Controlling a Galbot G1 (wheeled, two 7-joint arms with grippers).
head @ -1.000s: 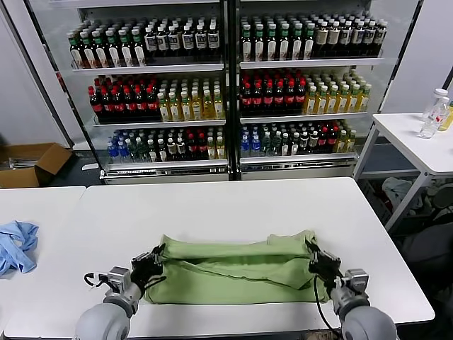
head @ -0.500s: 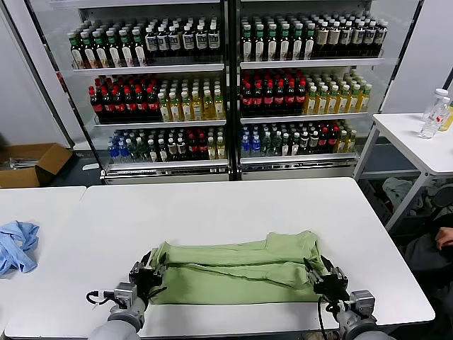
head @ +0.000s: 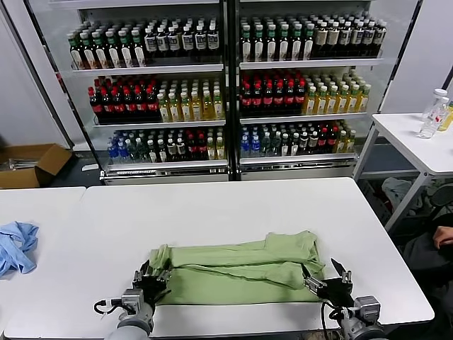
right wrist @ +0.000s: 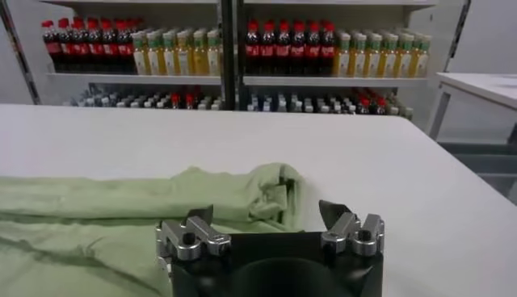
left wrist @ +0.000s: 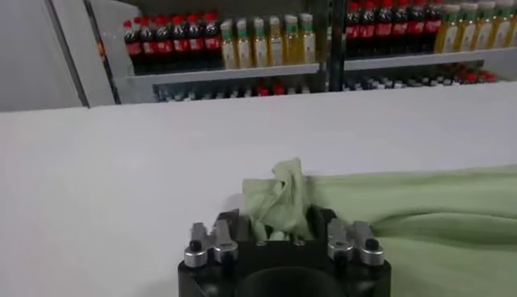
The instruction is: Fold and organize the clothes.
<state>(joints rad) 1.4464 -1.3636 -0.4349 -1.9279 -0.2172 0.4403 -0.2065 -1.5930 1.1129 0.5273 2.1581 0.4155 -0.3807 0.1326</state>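
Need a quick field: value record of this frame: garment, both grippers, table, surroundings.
garment: soft sage-green shirt, folded into a long band, lying flat near the table's front edge
left gripper: at the shirt's left end, open, cloth bunched between its fingers
right gripper: just off the shirt's right end, open, holding nothing
table: white rectangular table
side table: crumpled blue cloth on the neighbouring white surface at left
background: glass-door drinks fridge full of bottles

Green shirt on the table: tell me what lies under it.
The green shirt lies folded in a long band on the white table. Its own lower layers show at the near edge. Anything beneath is covered. Both grippers, left and right, sit at its ends.
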